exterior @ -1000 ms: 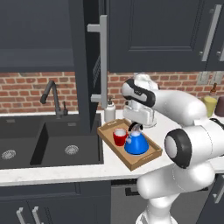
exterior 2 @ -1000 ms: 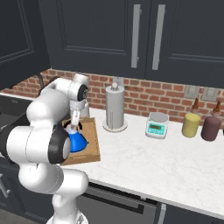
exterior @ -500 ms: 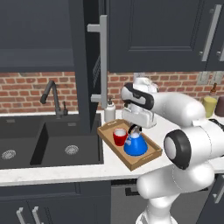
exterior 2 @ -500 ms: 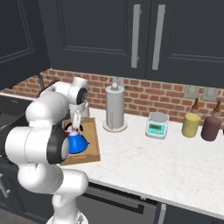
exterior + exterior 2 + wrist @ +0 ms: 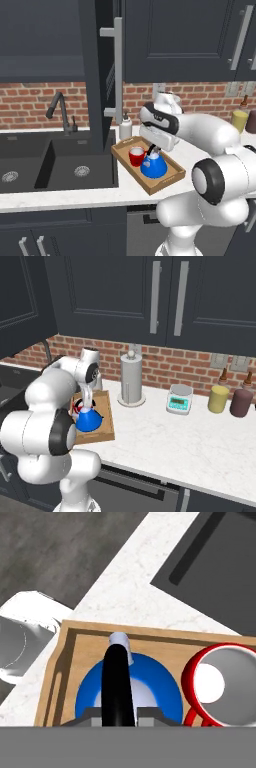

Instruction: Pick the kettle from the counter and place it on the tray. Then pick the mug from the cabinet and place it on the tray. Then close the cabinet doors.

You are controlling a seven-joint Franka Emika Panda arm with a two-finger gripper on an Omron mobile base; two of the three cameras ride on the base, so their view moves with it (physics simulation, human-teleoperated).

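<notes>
The blue kettle [image 5: 154, 167] [image 5: 89, 420] [image 5: 155, 687] sits in the wooden tray [image 5: 165, 182] [image 5: 106, 428] [image 5: 65, 662] on the white counter [image 5: 200, 441]. The red mug [image 5: 136, 156] [image 5: 220, 682] stands upright in the same tray, right beside the kettle. My gripper [image 5: 153, 150] [image 5: 88, 404] [image 5: 118, 712] points straight down over the kettle, its fingers shut on the thin black arched handle. The cabinet door [image 5: 97, 75] above the sink stands open, edge-on to me, with its silver bar handle [image 5: 118, 75] facing the arm.
A black double sink [image 5: 50, 160] with a faucet [image 5: 60, 110] lies left of the tray. A small white bottle [image 5: 125, 127] stands behind the tray. A paper-towel roll [image 5: 131, 378], a scale [image 5: 179, 399] and two jars [image 5: 218, 398] line the brick wall.
My hand has sunk a little over the tray. The kettle and the mug stay about where they were.
</notes>
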